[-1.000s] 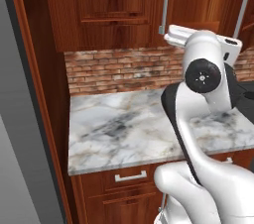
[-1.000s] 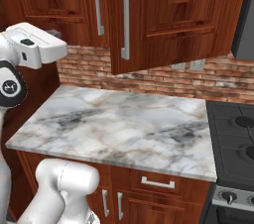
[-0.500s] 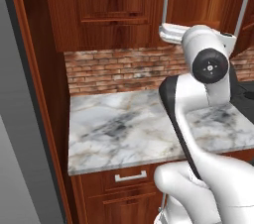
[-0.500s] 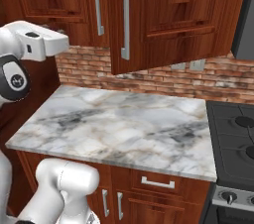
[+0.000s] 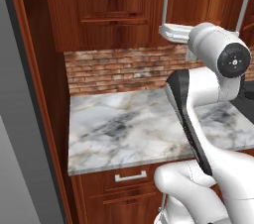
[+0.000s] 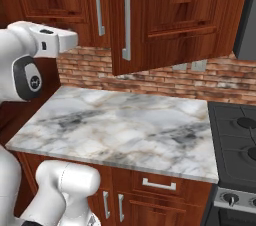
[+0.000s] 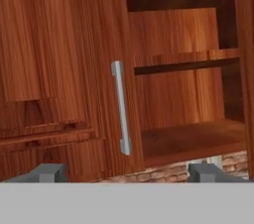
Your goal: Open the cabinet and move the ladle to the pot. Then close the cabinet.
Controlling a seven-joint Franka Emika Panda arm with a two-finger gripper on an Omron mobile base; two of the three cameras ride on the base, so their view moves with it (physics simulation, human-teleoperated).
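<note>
Spread wide and grasping nothing, the tool point(image 7: 126, 172) points at the cabinet point(image 7: 64, 69) from just in front of it, its two fingertips point(image 7: 47, 172) apart at the bottom of the hand view. Between them stands the left door's silver bar handle point(image 7: 120, 106), untouched, on a door that is closed. To the handle's right the cabinet interior is exposed, with the inner shelf point(image 7: 186, 62) and the cabinet floor point(image 7: 193, 141) visible. In the right base view the right door point(image 6: 175, 15) is swung out over the marble tabletop point(image 6: 125, 130), and the stove point(image 6: 235, 140) sits at the tabletop's right end. A brick backsplash point(image 5: 124, 69) runs beneath the cabinet.
</note>
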